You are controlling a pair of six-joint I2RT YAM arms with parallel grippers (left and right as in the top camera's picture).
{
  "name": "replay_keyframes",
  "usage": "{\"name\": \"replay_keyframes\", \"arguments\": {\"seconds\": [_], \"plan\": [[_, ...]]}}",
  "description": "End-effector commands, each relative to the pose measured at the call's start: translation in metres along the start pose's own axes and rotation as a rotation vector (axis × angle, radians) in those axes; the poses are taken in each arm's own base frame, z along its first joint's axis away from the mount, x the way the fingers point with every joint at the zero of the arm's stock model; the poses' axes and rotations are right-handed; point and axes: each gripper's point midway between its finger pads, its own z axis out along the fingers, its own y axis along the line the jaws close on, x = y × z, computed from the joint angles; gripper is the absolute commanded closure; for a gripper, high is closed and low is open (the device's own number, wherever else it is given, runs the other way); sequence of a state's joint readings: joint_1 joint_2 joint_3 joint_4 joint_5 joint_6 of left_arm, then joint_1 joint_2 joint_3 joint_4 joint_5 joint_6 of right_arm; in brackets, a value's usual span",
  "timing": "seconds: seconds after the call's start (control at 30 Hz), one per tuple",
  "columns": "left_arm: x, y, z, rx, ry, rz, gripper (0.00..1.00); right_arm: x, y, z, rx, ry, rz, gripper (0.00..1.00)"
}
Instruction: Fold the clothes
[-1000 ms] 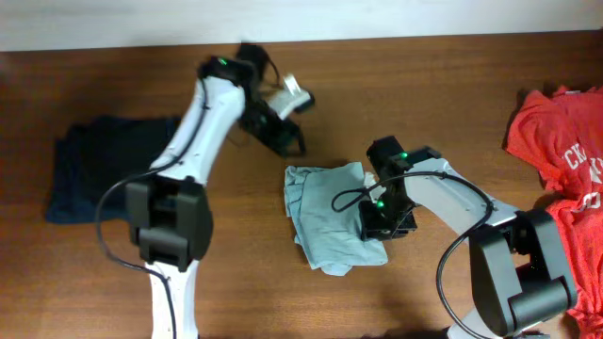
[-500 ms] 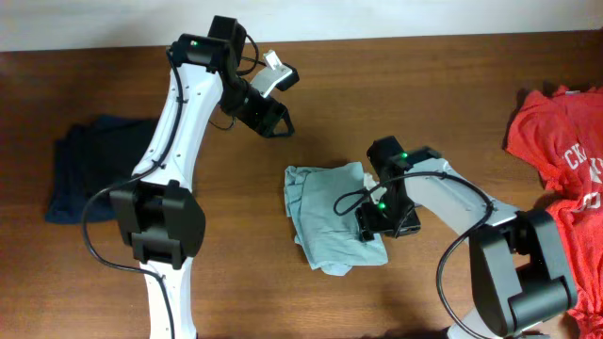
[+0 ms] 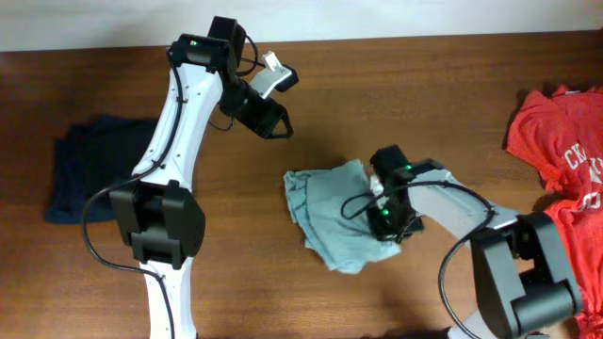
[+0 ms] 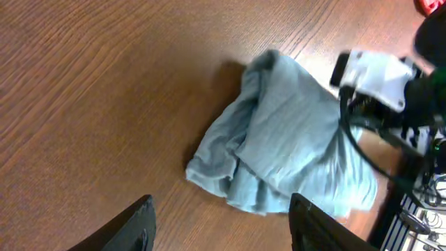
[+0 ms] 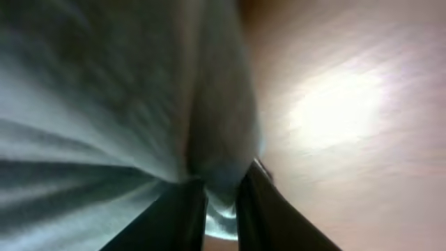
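Brown wood-grain counter [image 3: 443,85] runs under everything, with a pale strip of wall along its far edge. The right jaws are pinched together on a fold of the pale grey-blue T-shirt [image 3: 330,212], at its right-hand edge. The wrist view shows cloth squeezed between the two fingers [image 5: 174,219]. The left jaws stand wide apart and empty, raised off the counter beyond the shirt's far side and looking down on it.

That shirt lies near the middle of the counter as a rumpled bundle with uneven edges. I judge its folding only part done: it wants squaring and probably another fold. A dark navy T-shirt [image 3: 89,169] lies loosely folded at the left edge. The red T-shirt [image 3: 561,141] with white lettering sprawls unfolded at the right. Nothing stands between the arms and the shirt, though the right arm [image 3: 452,202] covers the corner it grips.
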State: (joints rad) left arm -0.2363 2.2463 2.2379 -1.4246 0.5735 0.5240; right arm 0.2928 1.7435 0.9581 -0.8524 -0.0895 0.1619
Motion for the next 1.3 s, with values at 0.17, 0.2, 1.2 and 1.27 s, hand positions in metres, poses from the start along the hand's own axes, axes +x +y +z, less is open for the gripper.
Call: {"name": "replay_keyframes", "arguments": {"seconds": [0.17, 0.2, 1.2, 1.27], "plan": [[-0.004, -0.001, -0.004, -0.008, -0.01, 0.025, 0.39, -0.104, -0.047, -0.021, 0.27, -0.432, -0.075, 0.78], [-0.003, -0.002, -0.004, -0.007, -0.009, 0.024, 0.39, -0.116, -0.048, -0.028, 0.283, -0.488, -0.071, 0.75], [0.028, -0.037, -0.171, -0.44, -0.121, -0.329, 0.46, -0.03, 0.04, -0.083, -0.204, -0.096, 0.304, 0.86], [0.03, -0.052, -0.19, -0.462, -0.173, -0.316, 0.45, -0.03, 0.039, -0.065, -0.207, -0.08, 0.368, 0.96]]}}
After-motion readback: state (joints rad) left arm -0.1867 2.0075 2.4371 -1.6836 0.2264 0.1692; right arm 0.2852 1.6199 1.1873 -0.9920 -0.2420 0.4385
